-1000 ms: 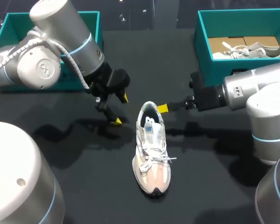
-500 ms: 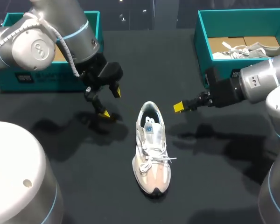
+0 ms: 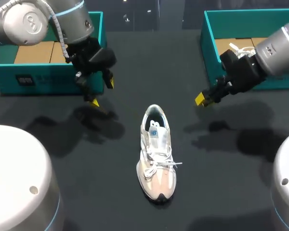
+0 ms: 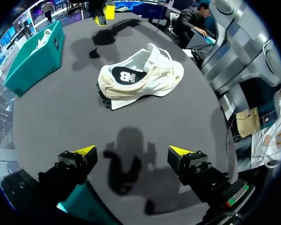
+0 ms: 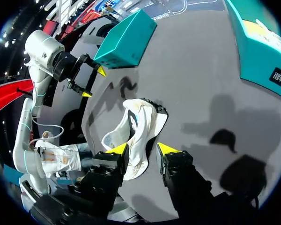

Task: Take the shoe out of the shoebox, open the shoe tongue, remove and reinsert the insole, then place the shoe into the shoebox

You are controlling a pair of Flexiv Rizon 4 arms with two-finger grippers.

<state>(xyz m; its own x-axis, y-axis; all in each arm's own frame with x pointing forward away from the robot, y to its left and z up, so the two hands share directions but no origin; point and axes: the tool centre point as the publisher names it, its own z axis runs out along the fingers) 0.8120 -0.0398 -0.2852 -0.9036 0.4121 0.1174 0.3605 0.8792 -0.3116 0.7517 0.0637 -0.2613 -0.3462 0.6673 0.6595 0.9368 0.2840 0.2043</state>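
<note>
— Both arms have backed off from the shoe (image 3: pixel 156 154). The left pincer (image 3: pixel 101 92) has gone far-left toward the left shoebox (image 3: pixel 38 79), and the right pincer (image 3: pixel 202 99) has gone out toward the right shoebox (image 3: pixel 209 48).
— And the shoe itself?
— Alone in the middle of the table (image 3: pixel 221 192), upright, toe toward the near edge, laces tied. Neither pincer holds anything. The left one gapes wide and the right one stands narrower, both well apart from the shoe.
— What makes the next grab go well?
— My guess is that one pincer pins the heel collar while the other works the tongue, or the shoe just slides. Come in low from the sides, not over the laces.
— Anything in the way?
— Nothing lies between them and the shoe. The right shoebox holds a second shoe (image 3: pixel 260 52), though, and the right arm hangs just beside its near wall, so it needs care swinging back.
</note>
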